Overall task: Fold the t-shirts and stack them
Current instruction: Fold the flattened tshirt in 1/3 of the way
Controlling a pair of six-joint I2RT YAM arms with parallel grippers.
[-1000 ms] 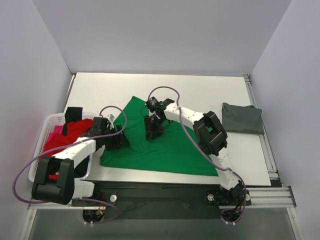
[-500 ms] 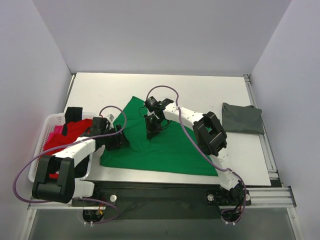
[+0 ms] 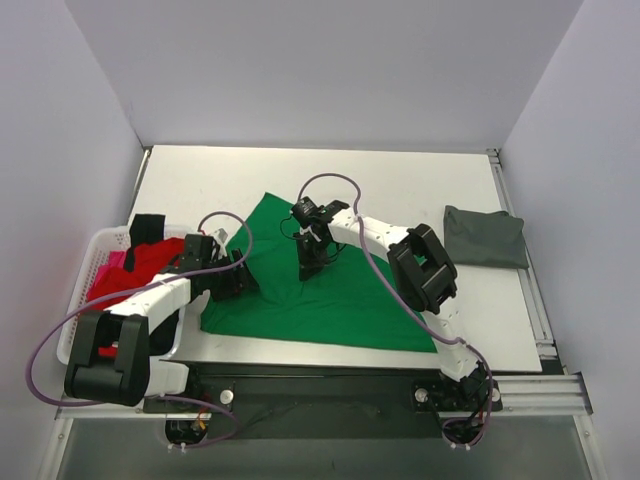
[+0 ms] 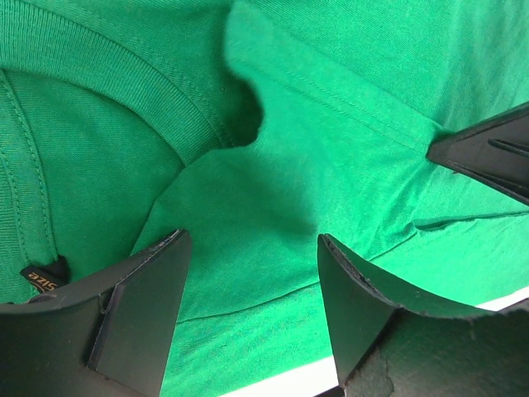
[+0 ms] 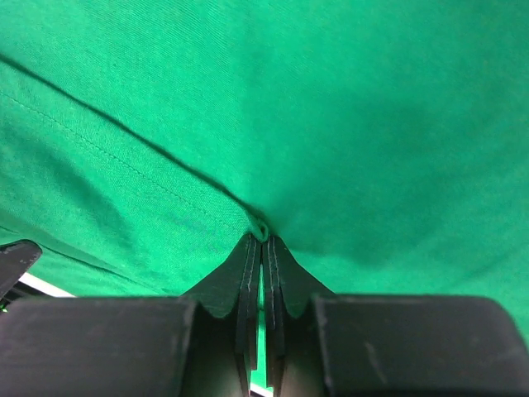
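Across the middle of the table (image 3: 420, 190) the green t-shirt (image 3: 340, 305) lies spread, its collar (image 4: 140, 74) toward the frame's left near the basket (image 3: 103, 240). Its long axis seems to run from there to the lower right. The right gripper (image 5: 262, 236) is clenched on a thin ridge of cloth mid-shirt. The left gripper (image 4: 250, 241) hovers spread over the collar, grasping nothing. So slight a pinch may slip under a pull. With the collar unheld, the whole shirt may drag and bunch instead of folding.

White table (image 3: 400, 185), pale lavender walls (image 3: 320, 70), even light
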